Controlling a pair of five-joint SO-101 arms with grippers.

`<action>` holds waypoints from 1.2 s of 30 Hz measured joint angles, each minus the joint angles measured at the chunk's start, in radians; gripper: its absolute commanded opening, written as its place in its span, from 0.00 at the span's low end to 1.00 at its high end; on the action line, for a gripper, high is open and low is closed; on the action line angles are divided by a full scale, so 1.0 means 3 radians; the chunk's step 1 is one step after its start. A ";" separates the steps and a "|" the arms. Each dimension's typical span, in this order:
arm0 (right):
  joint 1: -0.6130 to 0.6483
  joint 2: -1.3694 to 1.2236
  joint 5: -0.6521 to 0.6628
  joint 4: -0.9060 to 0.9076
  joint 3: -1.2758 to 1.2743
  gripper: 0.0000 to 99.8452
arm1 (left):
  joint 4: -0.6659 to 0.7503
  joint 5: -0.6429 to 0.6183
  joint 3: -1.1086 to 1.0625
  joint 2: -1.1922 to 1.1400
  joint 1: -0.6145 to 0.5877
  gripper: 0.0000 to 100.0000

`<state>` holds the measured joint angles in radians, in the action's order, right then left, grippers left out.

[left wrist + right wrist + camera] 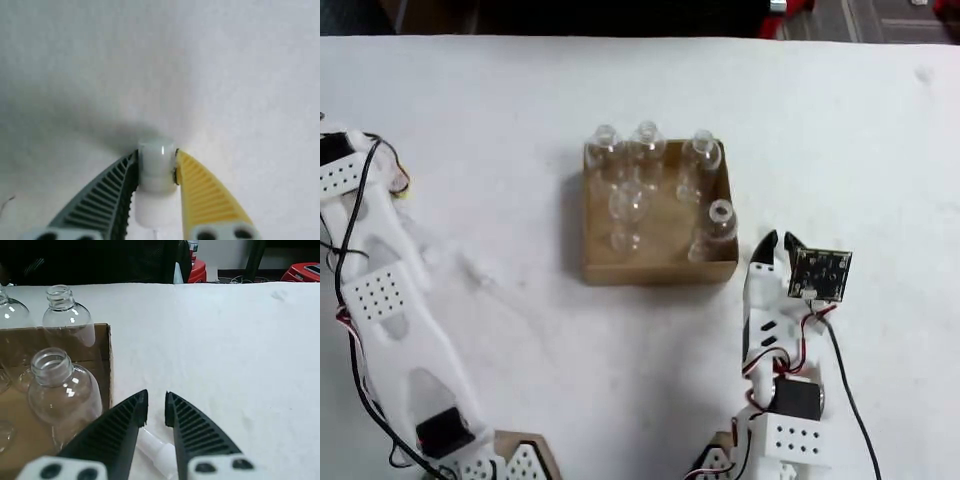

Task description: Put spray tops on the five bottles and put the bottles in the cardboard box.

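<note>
**Bottles boxed, no tops fitted: capping not yet begun**

- Five bottles stand upright inside the cardboard box: three along its far wall, two nearer the arms.
- Every neck that can be read is open and bare. The two bottles by the box's right-hand wall show plain threaded mouths in the right wrist view.
- Judgement: the boxing half looks done ahead of order and the capping half stands at none of five. The tops will either be fitted with the bottles in place or each bottle will be lifted out first.
- One spray top, white, is clamped between the jaws of the left gripper and held over bare table. The left arm lies well apart from the box, on the side away from the right arm.
- The right gripper sits just beside the box's near right corner, tips pointing along the outside of the right-hand wall. Its jaws are a narrow gap apart and hold nothing.
- A second spray top lies on the table just outside that wall, under the right gripper.
- Only these two tops are accounted for.
- Left to do: bring the held top to a neck, seat it, then repeat for the remaining four.
</note>
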<state>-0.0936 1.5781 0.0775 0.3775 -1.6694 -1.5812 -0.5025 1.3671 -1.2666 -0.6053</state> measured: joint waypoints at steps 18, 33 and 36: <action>0.0000 0.0000 0.0000 0.0000 0.0000 0.05 | -0.0670 0.0092 0.0813 0.1156 0.0363 0.03; 0.0000 0.0000 0.0000 0.0000 0.0000 0.05 | -0.0670 0.1105 0.0818 0.3125 0.1141 0.03; 0.0000 0.0000 0.0000 0.0000 0.0000 0.05 | -0.0670 0.1141 0.0818 0.3386 0.1284 0.03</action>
<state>-0.0936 1.5781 0.0775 0.3775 -1.6694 -1.7822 -0.1603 1.6126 -0.2509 -0.2202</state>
